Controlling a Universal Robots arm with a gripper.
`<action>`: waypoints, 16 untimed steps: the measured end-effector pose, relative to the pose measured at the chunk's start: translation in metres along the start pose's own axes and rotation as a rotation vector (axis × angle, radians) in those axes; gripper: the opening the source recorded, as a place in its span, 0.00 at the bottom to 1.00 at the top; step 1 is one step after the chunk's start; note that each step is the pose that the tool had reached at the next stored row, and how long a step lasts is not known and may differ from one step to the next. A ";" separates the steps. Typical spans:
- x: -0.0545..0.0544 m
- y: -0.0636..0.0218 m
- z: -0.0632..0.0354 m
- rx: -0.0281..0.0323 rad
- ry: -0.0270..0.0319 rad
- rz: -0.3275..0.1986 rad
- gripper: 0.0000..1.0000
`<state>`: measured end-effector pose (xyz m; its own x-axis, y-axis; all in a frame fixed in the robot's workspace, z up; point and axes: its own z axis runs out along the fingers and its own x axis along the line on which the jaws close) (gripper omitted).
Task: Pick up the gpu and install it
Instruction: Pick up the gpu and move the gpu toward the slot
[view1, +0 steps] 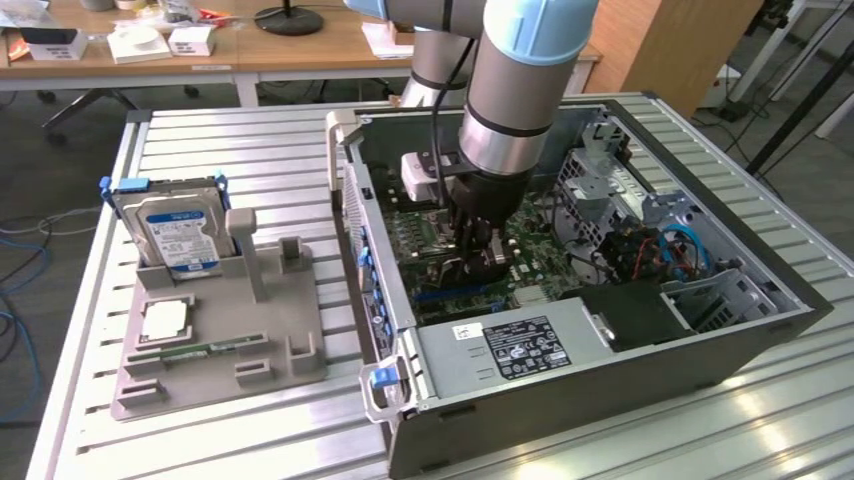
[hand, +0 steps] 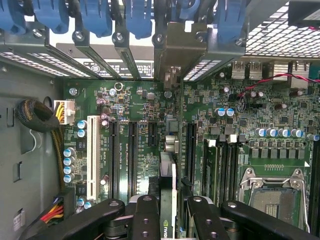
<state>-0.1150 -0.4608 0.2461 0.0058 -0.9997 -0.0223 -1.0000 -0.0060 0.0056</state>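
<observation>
Gpu (hand: 168, 195) is what we see first in the wrist view: a thin card seen edge-on, standing upright between the two black fingers (hand: 145, 220) of the gripper (hand: 169, 220), which are clamped on it from both sides. Its far end, with a pale metal bracket, reaches toward the row of slot covers at the rear wall of the case, and the card sits directly above the green motherboard (hand: 140, 150), in line with the dark expansion slots and beside the white slot (hand: 92, 156). Whether its edge is already seated in a slot we cannot tell.

In the exterior view we find the gripper (view1: 481, 255) deep inside the open computer case (view1: 641, 350), near the middle of the board, with the arm (view1: 527, 90) coming straight down from above. The power supply (view1: 521, 345) lies at the case's near edge.

On the exterior view's left, well apart from the case, a grey holder tray (view1: 214, 350) rests on the slatted bench (view1: 214, 150). A silver hard drive (view1: 171, 232) with a blue label stands upright at the tray's far corner, and a narrow green memory stick (view1: 194, 350) lies flat near its front edge.

Beyond the bench stands a wooden desk (view1: 267, 50).
</observation>
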 end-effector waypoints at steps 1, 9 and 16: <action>0.000 0.0000 0.0000 0.0000 0.0000 0.000 0.26; 0.000 0.0000 0.0005 0.0001 -0.0001 0.000 0.26; 0.000 0.0000 0.0010 0.0001 -0.0001 0.000 0.26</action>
<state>-0.1149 -0.4608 0.2451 0.0058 -0.9997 -0.0223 -1.0000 -0.0060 0.0055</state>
